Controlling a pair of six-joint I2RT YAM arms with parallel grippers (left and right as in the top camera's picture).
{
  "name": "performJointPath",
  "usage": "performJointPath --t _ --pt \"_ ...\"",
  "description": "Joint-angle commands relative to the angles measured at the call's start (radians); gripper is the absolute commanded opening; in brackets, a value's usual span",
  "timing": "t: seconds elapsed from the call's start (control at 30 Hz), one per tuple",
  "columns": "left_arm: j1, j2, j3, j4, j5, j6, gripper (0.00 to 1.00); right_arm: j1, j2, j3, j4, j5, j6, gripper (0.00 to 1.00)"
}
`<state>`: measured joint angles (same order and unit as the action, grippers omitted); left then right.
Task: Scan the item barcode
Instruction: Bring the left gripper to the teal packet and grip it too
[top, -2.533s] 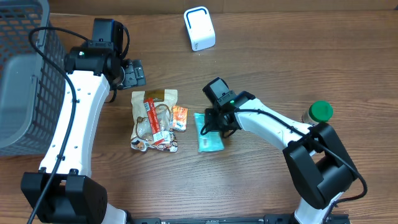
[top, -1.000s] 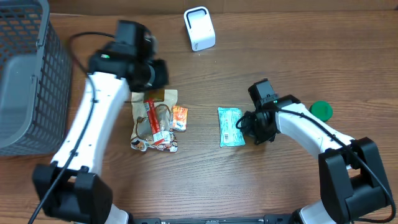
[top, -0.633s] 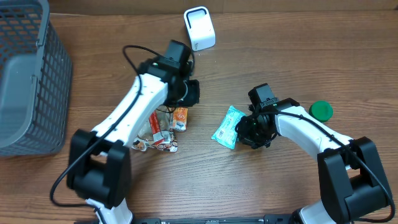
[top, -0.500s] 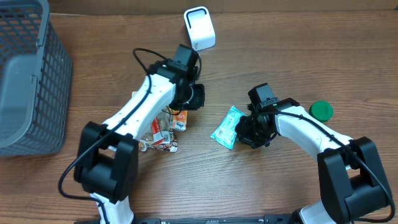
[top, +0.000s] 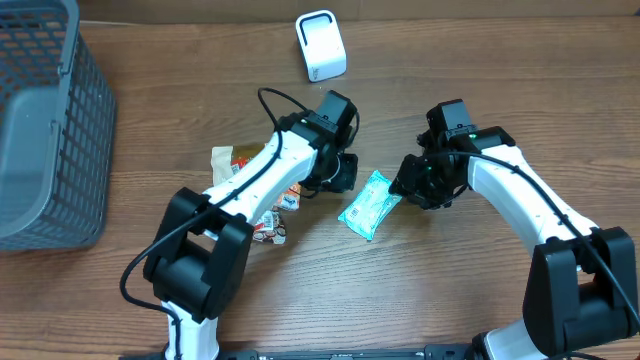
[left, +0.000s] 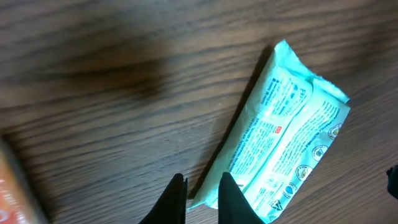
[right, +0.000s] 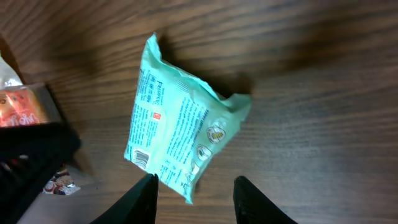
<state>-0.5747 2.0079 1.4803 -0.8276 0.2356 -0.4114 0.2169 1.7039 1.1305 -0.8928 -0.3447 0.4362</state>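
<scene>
Nearest me the table (top: 400, 300) is bare wood, with free room. The packet (top: 369, 203) lies flat between both arms: teal, crinkled, print up, with a small barcode near one corner. My right gripper (right: 194, 182) is released, its jaws held above the packet. My left gripper (left: 202, 185) is nearly clenched on nothing, beside the packet's edge. The left arm half hides the snacks (top: 255, 195). The scanner (top: 321, 46) sits far back, and the basket (top: 40, 120) is cut off at left.

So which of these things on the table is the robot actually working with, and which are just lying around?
In the job:
- teal packet
- white scanner
- left gripper and right gripper, both at the packet

Lying about, for now:
- pile of snack packets
- grey basket
</scene>
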Motion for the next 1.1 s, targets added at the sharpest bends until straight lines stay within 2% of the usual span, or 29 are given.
performJointPath --t 0.0,0.27,0.67,0.8,1.07 --pt "-0.015 0.041 0.000 0.006 -0.009 0.019 0.11 0.004 0.010 -0.032 0.033 -0.006 -0.019 0.41" --pt "-0.037 0.082 0.000 -0.001 -0.006 0.023 0.13 0.004 0.014 -0.084 0.116 -0.005 -0.018 0.42" --pt "-0.042 0.085 0.000 -0.011 -0.003 0.025 0.15 0.005 0.015 -0.088 0.140 -0.005 -0.018 0.42" --pt "-0.042 0.085 0.000 -0.022 0.044 0.075 0.16 0.005 0.016 -0.096 0.142 -0.005 -0.018 0.43" --pt "-0.039 0.085 0.003 -0.038 0.048 0.124 0.20 0.005 0.016 -0.127 0.184 -0.005 -0.019 0.43"
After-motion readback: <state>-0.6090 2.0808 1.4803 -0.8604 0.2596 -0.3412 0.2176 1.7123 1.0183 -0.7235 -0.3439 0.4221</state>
